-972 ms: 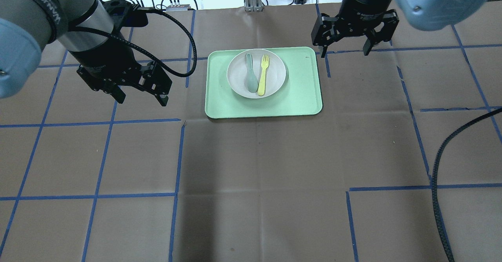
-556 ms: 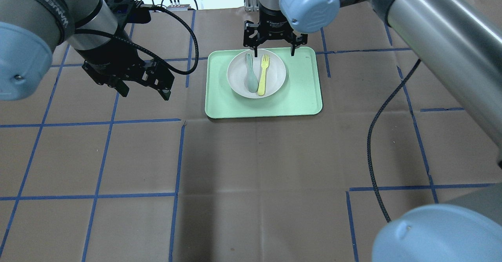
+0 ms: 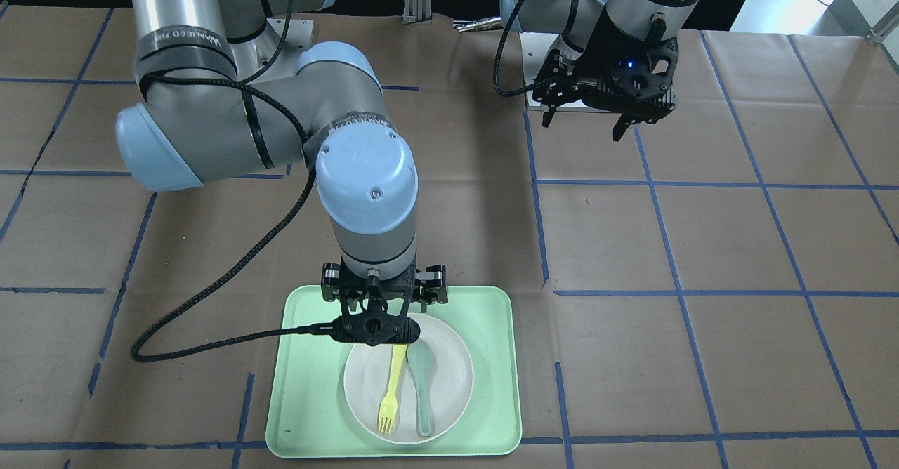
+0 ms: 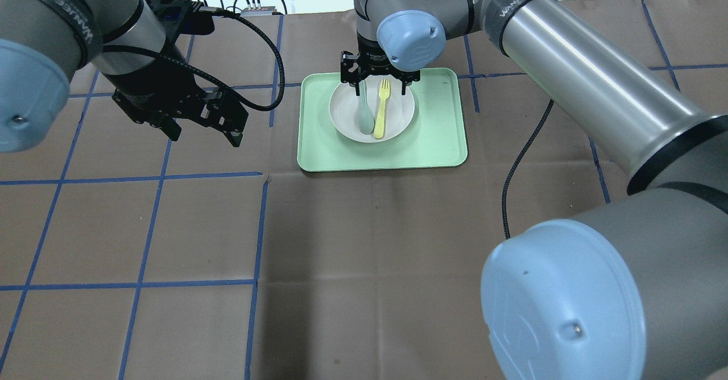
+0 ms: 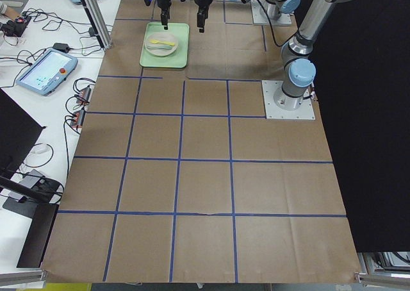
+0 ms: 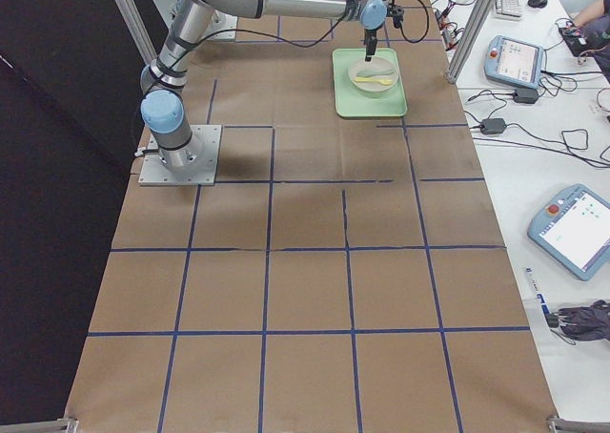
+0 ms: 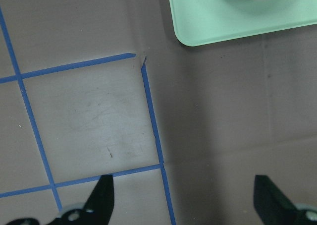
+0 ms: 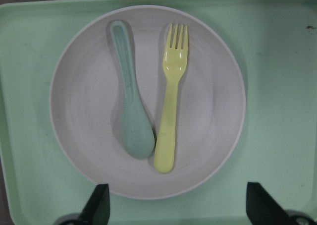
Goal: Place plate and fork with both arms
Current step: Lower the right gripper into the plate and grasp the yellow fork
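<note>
Right wrist-mounted view gives the relation that matters. The fork (image 8: pixel 168 101) lies at 12 o'clock from the right gripper (image 8: pixel 177 200), with its long axis running 12 to 6, tines far and handle end nearest the pincer. The jaws stand wide apart and hold nothing, and their closing line crosses that axis. The grey-green spoon (image 8: pixel 130 96) lies at the fork's 9 o'clock, its bowl seemingly touching the handle, so both fall within the span. Fork and spoon rest inside the plate (image 8: pixel 213 86), which sits on the mint-green tray (image 8: pixel 277 111). In the overhead view the left gripper (image 4: pixel 206 138) hangs spread and empty above the table (image 4: pixel 369 226), at 9 o'clock of the tray. The right arm is plainly the nearer one.
</note>
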`<state>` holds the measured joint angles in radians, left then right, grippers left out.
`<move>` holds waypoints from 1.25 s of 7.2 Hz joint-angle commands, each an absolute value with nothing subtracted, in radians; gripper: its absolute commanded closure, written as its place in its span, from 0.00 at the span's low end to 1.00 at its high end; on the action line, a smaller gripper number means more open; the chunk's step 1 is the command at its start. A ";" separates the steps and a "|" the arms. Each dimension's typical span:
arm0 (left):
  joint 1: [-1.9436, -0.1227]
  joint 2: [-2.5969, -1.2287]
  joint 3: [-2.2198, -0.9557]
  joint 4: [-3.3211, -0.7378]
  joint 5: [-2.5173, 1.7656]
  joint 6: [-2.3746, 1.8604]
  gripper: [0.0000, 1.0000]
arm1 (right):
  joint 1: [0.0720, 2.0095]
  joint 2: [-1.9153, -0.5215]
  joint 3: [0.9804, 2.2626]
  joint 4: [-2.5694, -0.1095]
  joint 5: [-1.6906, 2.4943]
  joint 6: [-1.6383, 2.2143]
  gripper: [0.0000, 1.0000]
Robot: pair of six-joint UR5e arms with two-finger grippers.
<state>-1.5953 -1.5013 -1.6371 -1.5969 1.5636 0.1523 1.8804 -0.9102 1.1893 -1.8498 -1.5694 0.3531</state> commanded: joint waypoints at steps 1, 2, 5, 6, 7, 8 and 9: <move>-1.595 -1.496 -1.634 -1.589 1.667 0.149 0.00 | 1.875 -0.850 1.192 -1.919 -1.574 0.354 0.18; -1.595 -1.506 -1.640 -1.588 1.658 0.132 0.00 | 1.873 -0.836 1.190 -1.931 -1.574 0.353 0.25; -1.595 -1.505 -1.646 -1.572 1.658 0.077 0.00 | 1.868 -0.805 1.189 -1.942 -1.574 0.353 0.42; -1.595 -1.505 -1.646 -1.572 1.658 0.049 0.00 | 1.868 -0.795 1.189 -1.942 -1.572 0.354 0.44; -1.595 -1.497 -1.646 -1.572 1.661 0.014 0.00 | 1.868 -0.789 1.187 -1.942 -1.572 0.356 0.44; -1.595 -1.493 -1.646 -1.572 1.661 -0.020 0.00 | 1.870 -0.787 1.187 -1.942 -1.572 0.356 0.44; -1.595 -1.496 -1.646 -1.572 1.661 -0.026 0.00 | 1.871 -0.787 1.187 -1.942 -1.572 0.356 0.44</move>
